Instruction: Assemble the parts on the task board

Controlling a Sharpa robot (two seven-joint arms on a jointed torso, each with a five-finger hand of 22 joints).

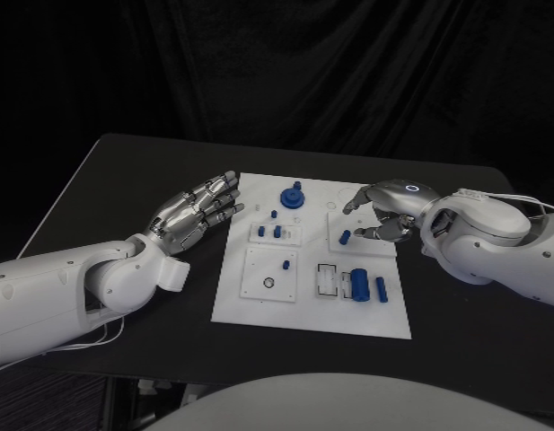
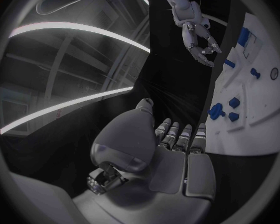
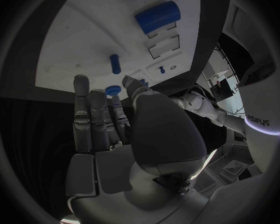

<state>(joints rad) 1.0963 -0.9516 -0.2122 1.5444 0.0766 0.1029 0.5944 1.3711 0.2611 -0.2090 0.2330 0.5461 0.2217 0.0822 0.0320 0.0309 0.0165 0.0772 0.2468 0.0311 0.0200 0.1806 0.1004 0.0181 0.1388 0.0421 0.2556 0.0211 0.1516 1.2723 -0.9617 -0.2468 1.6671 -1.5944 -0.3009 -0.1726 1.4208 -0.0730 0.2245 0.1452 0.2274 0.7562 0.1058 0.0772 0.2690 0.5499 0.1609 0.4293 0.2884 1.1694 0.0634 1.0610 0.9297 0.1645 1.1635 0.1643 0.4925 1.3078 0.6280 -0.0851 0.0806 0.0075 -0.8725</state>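
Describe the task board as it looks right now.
The task board is a flat white rectangular plate, seemingly plastic, lying flat mid-table. Raised white blocks on it hold small blue pieces: a round knob at the far end, pegs mid-board, cylinders near the front. The left hand hovers beside it, the right hand over it.

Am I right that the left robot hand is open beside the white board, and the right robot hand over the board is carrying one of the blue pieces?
Not quite. The right robot hand over the task board carries nothing: in the right wrist view its fingers are bare, and the small blue peg lies on the board beyond them. The left robot hand is indeed open beside the board.
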